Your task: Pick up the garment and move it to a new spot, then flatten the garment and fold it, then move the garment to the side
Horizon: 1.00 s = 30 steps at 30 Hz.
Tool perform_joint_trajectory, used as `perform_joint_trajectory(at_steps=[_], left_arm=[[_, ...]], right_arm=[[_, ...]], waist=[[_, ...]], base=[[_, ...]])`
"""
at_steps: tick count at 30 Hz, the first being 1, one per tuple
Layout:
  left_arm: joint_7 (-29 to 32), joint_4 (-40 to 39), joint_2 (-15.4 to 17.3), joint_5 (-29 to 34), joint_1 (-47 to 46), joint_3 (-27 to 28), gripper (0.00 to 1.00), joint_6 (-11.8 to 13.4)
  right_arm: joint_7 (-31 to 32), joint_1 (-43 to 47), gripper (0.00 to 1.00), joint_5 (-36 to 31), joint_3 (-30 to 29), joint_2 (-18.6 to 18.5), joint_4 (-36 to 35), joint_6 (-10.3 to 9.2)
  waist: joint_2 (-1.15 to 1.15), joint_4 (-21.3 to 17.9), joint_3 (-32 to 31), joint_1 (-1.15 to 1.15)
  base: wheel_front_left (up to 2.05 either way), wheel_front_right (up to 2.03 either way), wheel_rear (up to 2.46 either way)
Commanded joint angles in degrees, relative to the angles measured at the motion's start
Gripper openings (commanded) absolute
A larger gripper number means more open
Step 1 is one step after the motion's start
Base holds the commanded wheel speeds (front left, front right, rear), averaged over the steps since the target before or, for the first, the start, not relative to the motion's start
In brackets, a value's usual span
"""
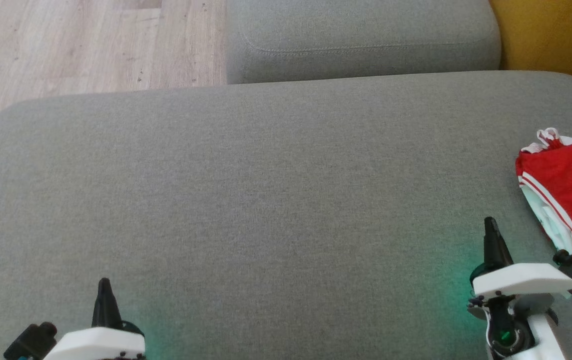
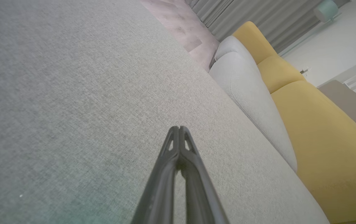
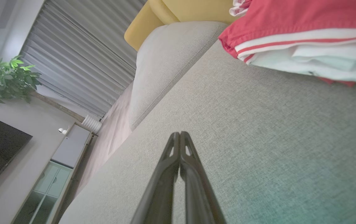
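Note:
The garment (image 1: 568, 187) is red with white stripes and a white lining. It lies folded at the far right edge of the grey cushion (image 1: 275, 200), and the right wrist view has it at the upper right (image 3: 302, 21). My right gripper (image 1: 490, 222) hovers just left of it, shut and empty, fingertips together (image 3: 180, 134). My left gripper (image 1: 104, 282) stands at the lower left over bare cushion, also shut with nothing in it (image 2: 178, 128).
A second grey cushion (image 1: 361, 40) sits behind the big one. A yellow cushion (image 1: 556, 35) fills the back right corner. Wooden floor (image 1: 85, 45) lies beyond the cushion's left rear edge. The right wrist view shows a cabinet (image 3: 56, 165) and a plant (image 3: 12, 77).

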Motion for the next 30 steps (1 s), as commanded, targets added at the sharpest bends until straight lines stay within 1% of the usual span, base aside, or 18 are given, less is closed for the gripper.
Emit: perform_joint_trajectory(at_steps=[1, 30], left_arm=[[0.36, -2.21, 0.24, -1.37, -3.0, 1.74, 0.0, -0.55], [4.98, -5.12, 0.32, -19.22, -4.43, 3.62, 0.0, -1.77]], right_arm=[[0.32, -0.81, 0.0, 1.59, 0.11, -0.21, -2.55, -0.03], [4.98, 0.55, 0.0, 20.52, -2.25, -0.17, -8.41, -0.04]], waist=[[0.0, -0.01, 0.0, 0.0], [0.0, -0.34, 0.04, 0.0]], base=[[0.0, 0.0, 0.0], [0.0, 0.0, 0.0]])
